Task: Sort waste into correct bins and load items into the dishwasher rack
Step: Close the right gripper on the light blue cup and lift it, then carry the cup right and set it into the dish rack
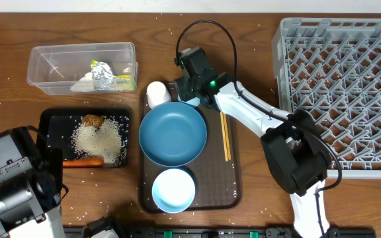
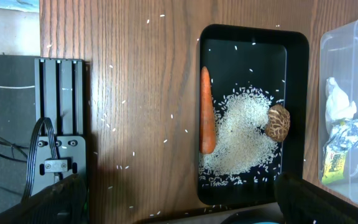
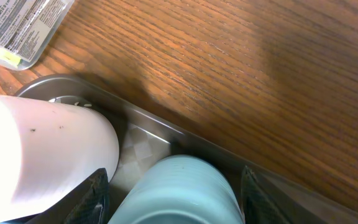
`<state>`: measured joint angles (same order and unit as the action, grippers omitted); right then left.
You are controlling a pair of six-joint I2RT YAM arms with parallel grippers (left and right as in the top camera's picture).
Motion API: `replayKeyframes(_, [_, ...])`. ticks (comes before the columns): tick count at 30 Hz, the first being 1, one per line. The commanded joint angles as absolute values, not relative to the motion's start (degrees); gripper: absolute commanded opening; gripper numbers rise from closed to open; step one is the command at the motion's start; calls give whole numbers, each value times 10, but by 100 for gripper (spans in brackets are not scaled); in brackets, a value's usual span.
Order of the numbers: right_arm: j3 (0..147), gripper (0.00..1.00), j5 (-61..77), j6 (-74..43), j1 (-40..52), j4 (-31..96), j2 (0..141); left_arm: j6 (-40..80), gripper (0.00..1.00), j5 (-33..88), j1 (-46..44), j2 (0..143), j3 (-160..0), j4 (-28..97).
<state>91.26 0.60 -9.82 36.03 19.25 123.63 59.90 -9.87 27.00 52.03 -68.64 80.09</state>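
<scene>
My right gripper (image 1: 189,87) (image 3: 174,202) is closed on the light-blue cup (image 3: 179,190), which stands next to the white cup (image 1: 157,94) (image 3: 42,149) at the far end of the brown serving tray (image 1: 223,185). The dark-blue dish (image 1: 172,134), small white bowl (image 1: 173,190) and chopsticks (image 1: 225,137) lie on that tray. The black tray (image 1: 51,119) holds the carrot (image 2: 207,118), brown lump (image 2: 278,122) and rice (image 2: 241,137). The clear tub (image 1: 45,66) holds the foil ball (image 1: 101,71), tissue (image 1: 83,82) and packet (image 1: 126,82). My left gripper (image 2: 179,211) is open and empty.
The grey dishwasher rack (image 1: 342,86) fills the right side of the table, with nothing in it. Loose rice grains lie scattered on the wood around the black tray. The left arm's base sits at the front left corner.
</scene>
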Motion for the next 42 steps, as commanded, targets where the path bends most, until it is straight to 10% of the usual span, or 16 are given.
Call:
replayKeyframes(1, [920, 44, 6, -98, 357, 203, 1214, 592, 98, -110, 273, 520, -685, 803])
replayKeyframes(13, [920, 48, -15, -95, 261, 251, 1072, 592, 98, -110, 273, 520, -685, 803])
replayKeyframes(23, [920, 52, -15, -44, 8, 302, 972, 592, 98, -110, 273, 520, -685, 803])
replayKeyframes(42, [920, 61, -11, 20, -282, 306, 1042, 592, 98, -110, 273, 520, -685, 803])
